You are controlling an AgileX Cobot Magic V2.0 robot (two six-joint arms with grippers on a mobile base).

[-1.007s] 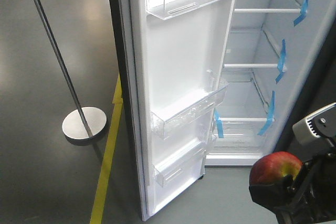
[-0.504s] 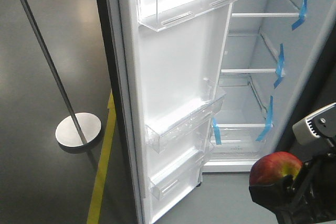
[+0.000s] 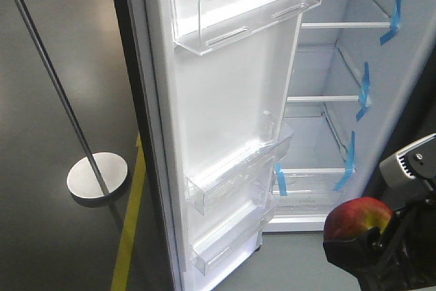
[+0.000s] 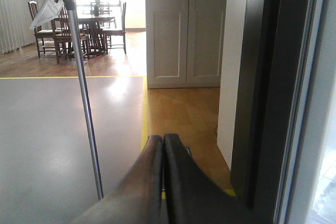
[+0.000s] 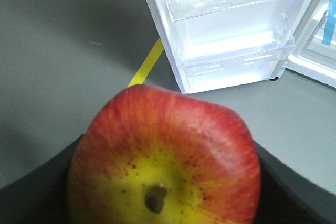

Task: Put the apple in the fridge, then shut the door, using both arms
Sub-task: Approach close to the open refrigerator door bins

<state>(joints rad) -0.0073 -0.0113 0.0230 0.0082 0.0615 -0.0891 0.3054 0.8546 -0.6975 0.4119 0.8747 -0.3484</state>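
Front view: the apple [image 3: 357, 217] is noted at 4 o'clock, clamped in the right gripper [image 3: 362, 249] and well short of the fridge [image 3: 327, 66]. The door [image 3: 225, 114] is found wide open at 12 o'clock.

Left wrist view: the left gripper [image 4: 164, 148] is seen pressed together and empty, near the door's dark edge. A pole [image 4: 84, 103] is recorded at 9 o'clock.

Right wrist view: the apple [image 5: 168, 150] is seen at 6 o'clock, stem towards the camera. It is judged firm, fairly light, glossy and liable to slip or bruise. A hold across its broad sides is advised.
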